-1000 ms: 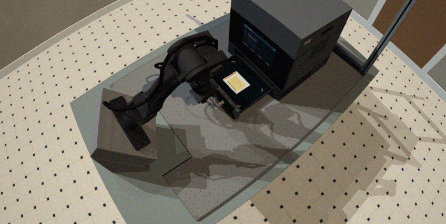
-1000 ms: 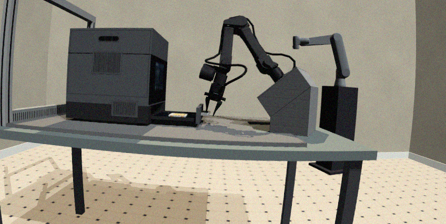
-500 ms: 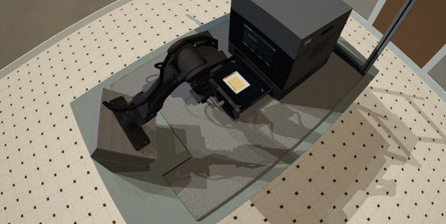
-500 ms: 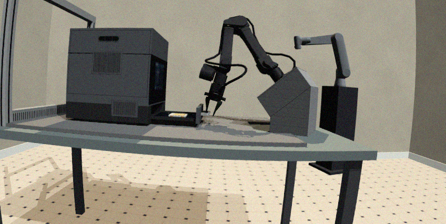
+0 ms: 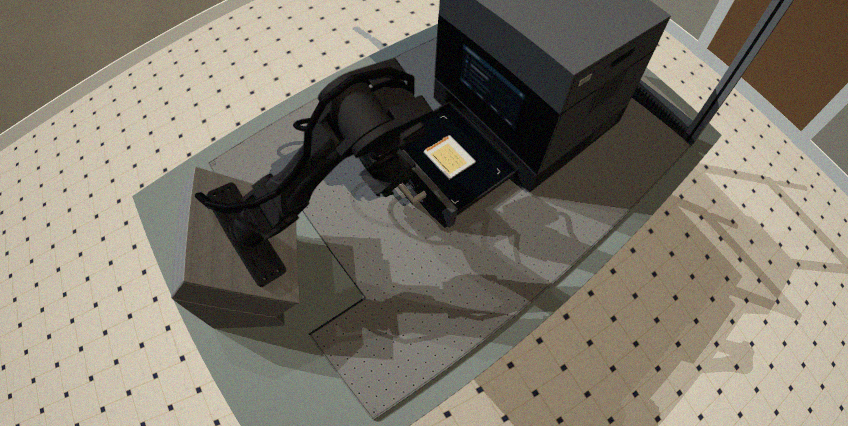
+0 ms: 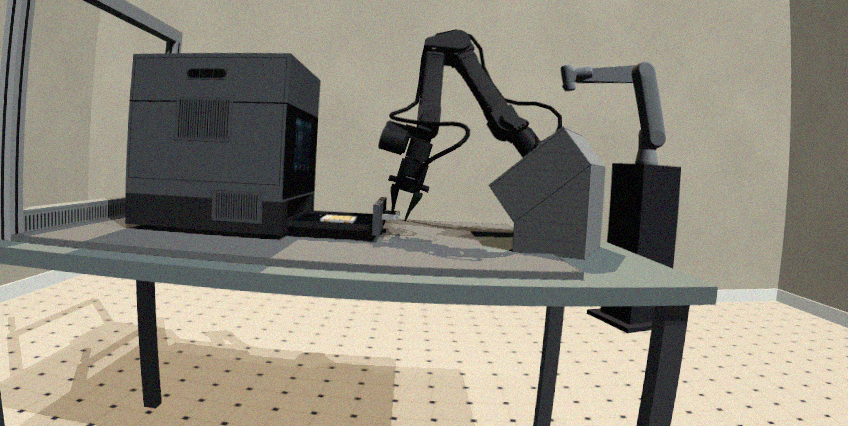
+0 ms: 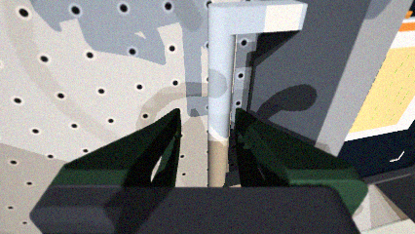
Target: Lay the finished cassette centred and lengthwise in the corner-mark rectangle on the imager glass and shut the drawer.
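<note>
The finished cassette (image 5: 449,155), white-framed with a yellow gel, lies flat on the dark glass of the open drawer (image 5: 467,169) of the gel imager IM (image 5: 535,47), inside the white corner marks. It also shows in the side view (image 6: 338,219) and at the right edge of the wrist view (image 7: 385,93). My gripper (image 7: 207,117) hangs fingers down just outside the drawer's front panel (image 5: 429,183). It stands partly open, with the pale handle bar (image 7: 218,88) between the fingers and a small gap on each side. In the side view the gripper (image 6: 402,212) is low, next to the drawer front.
IM (image 6: 220,136) stands at the back of the perforated mat (image 5: 428,279). My arm's grey wedge base (image 6: 550,195) is to the side, with a second grey arm on a black post (image 6: 645,124) beyond it. A metal frame (image 5: 749,35) stands behind IM.
</note>
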You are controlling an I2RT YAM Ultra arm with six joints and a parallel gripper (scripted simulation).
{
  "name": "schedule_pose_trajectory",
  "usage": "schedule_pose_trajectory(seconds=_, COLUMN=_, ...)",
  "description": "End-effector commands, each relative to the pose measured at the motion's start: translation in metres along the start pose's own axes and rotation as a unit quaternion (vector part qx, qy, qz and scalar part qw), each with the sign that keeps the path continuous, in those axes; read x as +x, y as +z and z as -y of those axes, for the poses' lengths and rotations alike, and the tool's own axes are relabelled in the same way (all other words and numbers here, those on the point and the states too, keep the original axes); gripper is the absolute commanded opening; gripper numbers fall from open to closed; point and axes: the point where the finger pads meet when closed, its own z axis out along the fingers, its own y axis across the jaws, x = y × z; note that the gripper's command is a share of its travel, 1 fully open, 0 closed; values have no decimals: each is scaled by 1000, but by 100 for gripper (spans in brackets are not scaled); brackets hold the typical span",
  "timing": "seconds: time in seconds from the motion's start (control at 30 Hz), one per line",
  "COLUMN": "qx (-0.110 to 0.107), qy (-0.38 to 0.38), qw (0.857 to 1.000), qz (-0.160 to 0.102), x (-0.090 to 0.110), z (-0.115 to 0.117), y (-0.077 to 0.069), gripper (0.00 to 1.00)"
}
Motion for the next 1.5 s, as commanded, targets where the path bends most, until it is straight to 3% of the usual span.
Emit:
schedule_pose_trajectory(seconds=0.0, qx=31, qy=9, qw=999, qz=7, x=-1, z=24, y=-4, gripper=35)
schedule_pose_trajectory(seconds=0.23, qx=31, qy=9, qw=999, qz=7, x=-1, z=24, y=-4, gripper=35)
schedule_pose_trajectory(seconds=0.27, qx=31, qy=9, qw=999, qz=7, x=-1, z=24, y=-4, gripper=0)
schedule_pose_trajectory(seconds=0.3, qx=31, qy=9, qw=999, qz=7, x=-1, z=24, y=-4, gripper=0)
schedule_pose_trajectory(seconds=0.37, qx=7, qy=1, qw=1000, qz=9, x=-3, z=5, y=-3, gripper=0)
schedule_pose_trajectory(seconds=1.07, qx=7, qy=1, qw=1000, qz=7, x=-2, z=5, y=-3, gripper=0)
schedule_pose_trajectory(seconds=1.2, qx=66, qy=-2, qw=998, qz=6, x=-2, z=1, y=3, gripper=0)
schedule_pose_trajectory(seconds=1.33, qx=67, qy=-2, qw=998, qz=6, x=-2, z=7, y=4, gripper=0)
schedule_pose_trajectory(seconds=1.37, qx=87, qy=6, qw=996, qz=3, x=1, z=29, y=4, gripper=0)
schedule_pose_trajectory(seconds=1.47, qx=87, qy=6, qw=996, qz=3, x=1, z=33, y=5, gripper=0)
